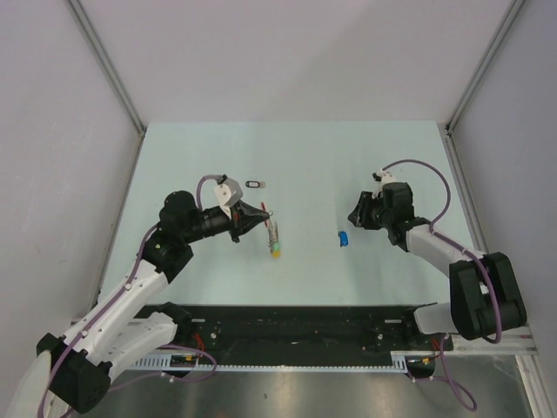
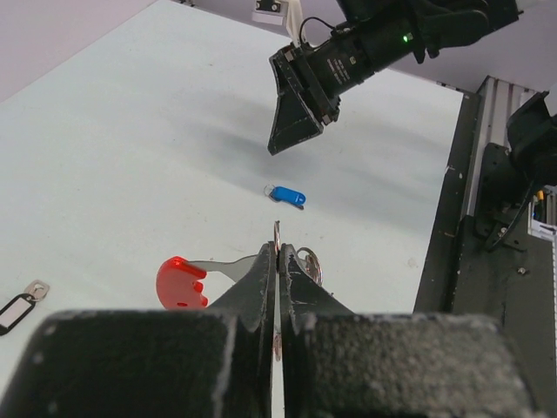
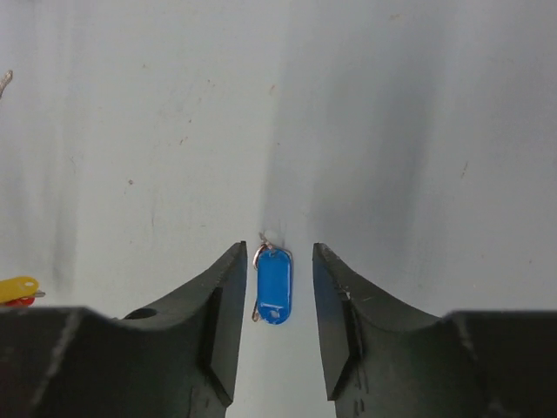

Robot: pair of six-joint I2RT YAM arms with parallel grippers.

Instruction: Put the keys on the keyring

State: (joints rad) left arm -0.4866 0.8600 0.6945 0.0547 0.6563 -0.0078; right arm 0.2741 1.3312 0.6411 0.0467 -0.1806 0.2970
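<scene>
The blue-tagged key (image 3: 274,287), lying flat between the parted jaws of the right gripper (image 3: 278,254), may squirt toward twelve o'clock when pinched; the left gripper (image 2: 277,254) clamps the keyring (image 2: 308,261).

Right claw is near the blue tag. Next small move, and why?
Probably lower the right claw and move it forward. Its own wrist view shows the blue-tagged key centred between its open fingers. In the left wrist view, though, the tips look to be above the table, short of the tag. The left claw is shut on the keyring, so it can wait.
</scene>
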